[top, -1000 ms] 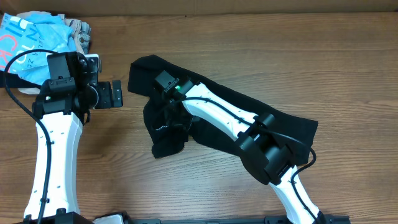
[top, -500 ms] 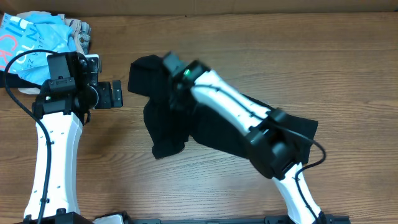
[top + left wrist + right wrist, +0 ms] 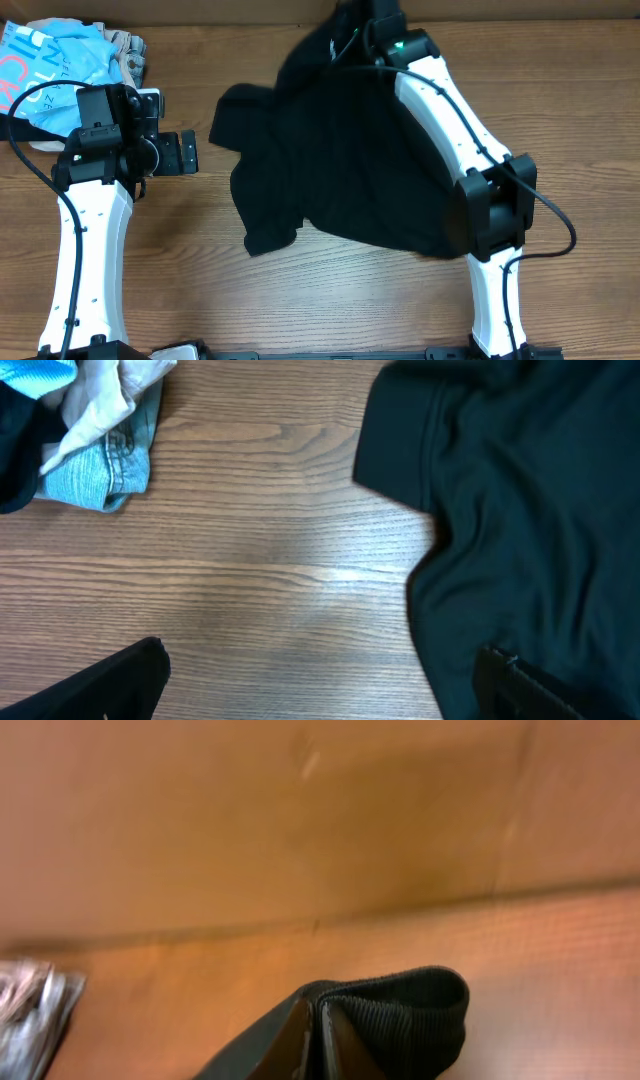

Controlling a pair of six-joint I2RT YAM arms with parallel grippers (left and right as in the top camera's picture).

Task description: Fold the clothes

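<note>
Nearby, top-L: blue shirt (image 3: 58,55), beige garment (image 3: 130,55); apart from black tee (image 3: 325,170).

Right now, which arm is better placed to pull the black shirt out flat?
Probably the right. The right gripper is shut on the ribbed edge of the black T-shirt, held up at the far side. The left gripper hangs open beside the shirt's sleeve, touching nothing.

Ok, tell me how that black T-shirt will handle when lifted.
Probably floppy: the black T-shirt sags in folds below the right claw. Likely light: one pinch on its ribbed edge seems to raise it. The rest would probably drag along the table.
</note>
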